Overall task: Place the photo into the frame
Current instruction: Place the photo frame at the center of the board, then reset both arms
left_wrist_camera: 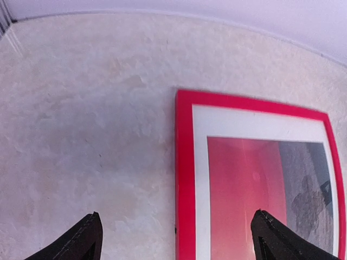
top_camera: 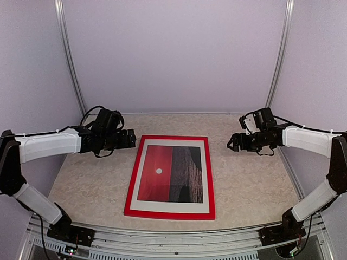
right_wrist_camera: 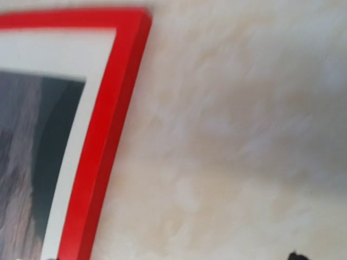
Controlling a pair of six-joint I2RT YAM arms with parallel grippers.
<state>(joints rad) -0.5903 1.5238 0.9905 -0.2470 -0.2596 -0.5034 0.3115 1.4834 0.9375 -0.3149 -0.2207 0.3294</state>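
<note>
The frame [top_camera: 169,214] lies flat, red face up, in the middle of the table. Inside it sits the photo [top_camera: 171,173], half bright red with a white dot and half dark, bordered by a white mat [top_camera: 140,179]. My left gripper [top_camera: 133,138] hovers open by the frame's far left corner, holding nothing. In the left wrist view its gripper [left_wrist_camera: 177,213] straddles the frame's red left rail [left_wrist_camera: 185,179], with the photo [left_wrist_camera: 244,189] on the right. My right gripper [top_camera: 232,142] hangs open off the far right corner. The right wrist view shows the frame's rail [right_wrist_camera: 103,135] and the photo's dark half [right_wrist_camera: 21,141].
Pale mottled tabletop [top_camera: 244,184] surrounds the frame on all sides. White walls with metal corner posts [top_camera: 70,59] close the back and sides. A metal rail [top_camera: 173,238] runs along the near edge by the arm bases.
</note>
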